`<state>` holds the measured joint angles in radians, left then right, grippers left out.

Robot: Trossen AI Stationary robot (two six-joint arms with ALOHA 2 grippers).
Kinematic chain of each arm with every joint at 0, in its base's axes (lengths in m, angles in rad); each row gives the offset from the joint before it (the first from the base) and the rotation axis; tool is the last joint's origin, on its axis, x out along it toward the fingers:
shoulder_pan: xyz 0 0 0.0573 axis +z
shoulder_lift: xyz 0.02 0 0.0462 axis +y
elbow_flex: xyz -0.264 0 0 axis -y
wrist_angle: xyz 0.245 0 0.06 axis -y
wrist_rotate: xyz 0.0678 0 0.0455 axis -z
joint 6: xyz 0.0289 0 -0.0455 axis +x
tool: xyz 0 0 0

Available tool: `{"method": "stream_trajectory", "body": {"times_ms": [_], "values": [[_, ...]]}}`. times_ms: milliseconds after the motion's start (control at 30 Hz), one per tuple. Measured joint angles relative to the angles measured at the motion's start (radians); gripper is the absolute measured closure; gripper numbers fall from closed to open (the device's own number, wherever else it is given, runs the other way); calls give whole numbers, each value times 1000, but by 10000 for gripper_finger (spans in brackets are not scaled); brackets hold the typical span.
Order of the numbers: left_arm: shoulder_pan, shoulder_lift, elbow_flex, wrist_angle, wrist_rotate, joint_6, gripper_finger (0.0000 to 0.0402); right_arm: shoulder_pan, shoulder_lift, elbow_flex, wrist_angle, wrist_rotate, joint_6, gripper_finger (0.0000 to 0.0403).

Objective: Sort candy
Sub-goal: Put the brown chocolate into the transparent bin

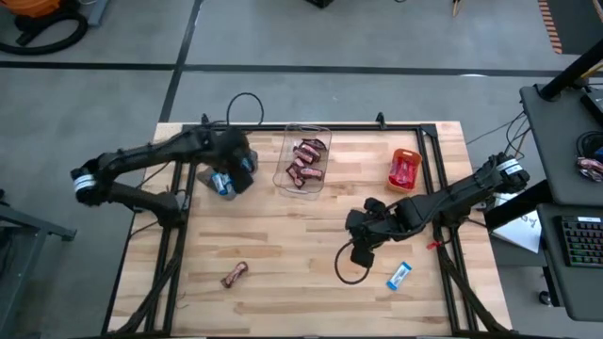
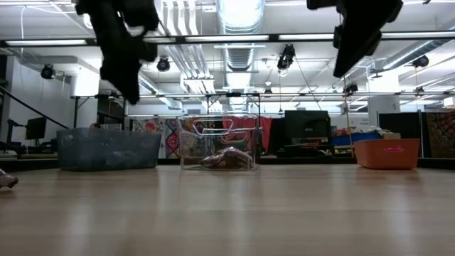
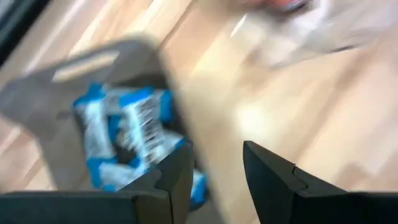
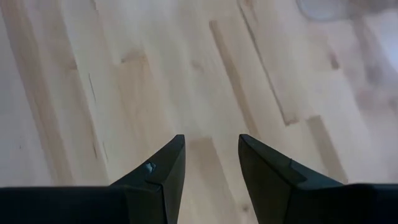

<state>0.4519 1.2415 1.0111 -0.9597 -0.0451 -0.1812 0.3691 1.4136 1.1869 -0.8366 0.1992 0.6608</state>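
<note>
Table (image 1: 283,245): wood top, broad bare centre. 3 bins along the far side: grey bin (image 1: 215,179) at far left holding blue-and-white candy (image 3: 124,134); clear bin (image 1: 303,160) at centre holding dark brown candy (image 1: 306,165); orange bin (image 1: 404,169) at right holding red candy (image 1: 405,172). Left gripper (image 3: 214,171) hangs over the grey bin, fingers apart, nothing between them. Right gripper (image 4: 211,165) over bare wood right of centre, fingers apart, empty. 2 loose bars: 1 brown bar (image 1: 235,274) near the front-left edge, 1 blue-and-white bar (image 1: 399,276) near the front-right edge.
</note>
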Motion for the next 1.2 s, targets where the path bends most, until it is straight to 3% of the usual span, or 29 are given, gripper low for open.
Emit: {"method": "stream_trajectory", "body": {"times_ms": [200,433,833,1200], "values": [[-253,-132,0,112,-95,-76,281,0,0,-49,-1,-70,71,262],[-522,-172,0,205,-155,-121,281,0,0,-105,-3,-186,165,262],[-854,-23,-5,231,-145,-465,281,28,0,-128,-12,-218,186,262],[-994,156,2,163,19,-775,281,28,0,-128,-12,-215,172,262]]}}
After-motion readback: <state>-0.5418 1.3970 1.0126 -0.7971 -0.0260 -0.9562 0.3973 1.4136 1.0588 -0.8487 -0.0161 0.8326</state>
